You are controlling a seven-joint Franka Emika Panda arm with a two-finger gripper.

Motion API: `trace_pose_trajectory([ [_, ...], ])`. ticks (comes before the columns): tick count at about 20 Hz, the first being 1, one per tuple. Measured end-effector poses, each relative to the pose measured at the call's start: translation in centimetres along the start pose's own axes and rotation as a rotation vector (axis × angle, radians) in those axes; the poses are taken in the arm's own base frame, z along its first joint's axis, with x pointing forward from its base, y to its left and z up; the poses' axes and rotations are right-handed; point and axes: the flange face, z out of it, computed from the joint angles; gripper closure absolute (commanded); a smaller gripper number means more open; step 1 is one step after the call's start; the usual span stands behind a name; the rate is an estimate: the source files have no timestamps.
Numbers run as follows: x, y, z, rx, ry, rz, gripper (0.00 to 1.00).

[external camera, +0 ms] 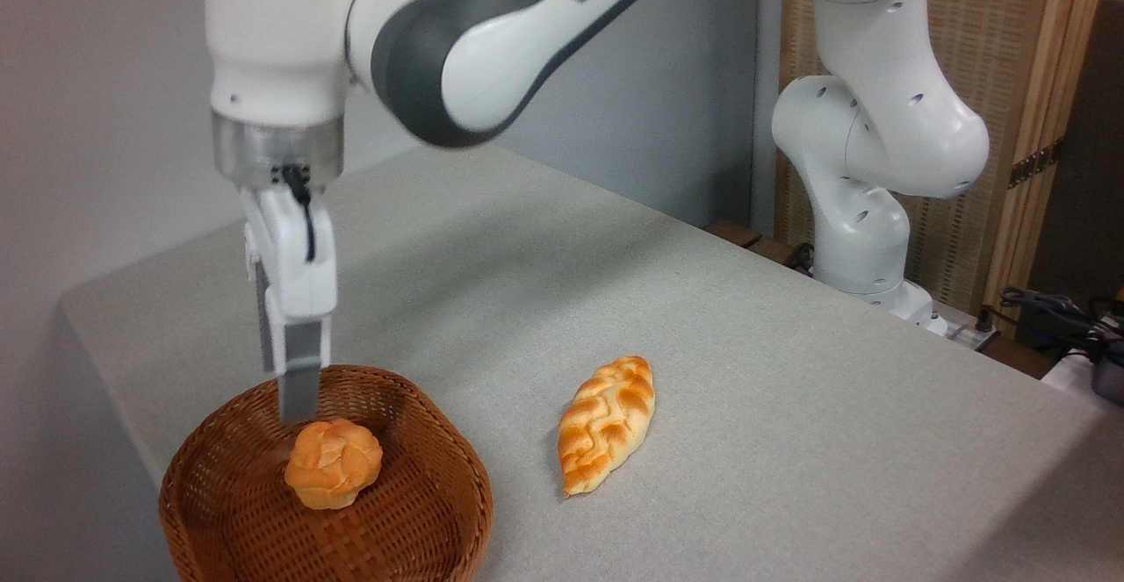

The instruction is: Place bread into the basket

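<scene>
The bread point(334, 463), a small round golden bun with a knotted top, lies inside the brown wicker basket point(435, 512) at the table's front left, resting free on the basket's floor. My gripper point(283, 393) hangs just above and a little left of the bun, over the basket's back rim. Its fingers point(299, 389) stand apart with nothing between them, and they do not touch the bun.
A longer braided loaf point(608, 424) lies on the grey table point(746, 389) to the right of the basket. The arm's white base point(865, 248) stands at the back right, with cables point(1054, 310) beside it. The table's left edge runs close to the basket.
</scene>
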Motion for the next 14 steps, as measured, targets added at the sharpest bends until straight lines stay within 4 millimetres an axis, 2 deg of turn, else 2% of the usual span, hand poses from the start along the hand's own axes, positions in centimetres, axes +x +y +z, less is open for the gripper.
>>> trace_pose_trajectory([
  [1, -0.3, 0.0, -0.8, -0.009, -0.012, -0.027, 0.0],
  [4, -2.0, 0.1, -5.6, -0.062, -0.077, -0.13, 0.0],
  [6, -2.5, 0.6, -7.5, -0.093, -0.113, -0.169, 0.0],
  [11, -3.9, 1.7, -10.2, -0.134, -0.171, -0.255, 0.0],
  [14, -4.2, 2.4, -10.5, -0.156, -0.198, -0.28, 0.0],
])
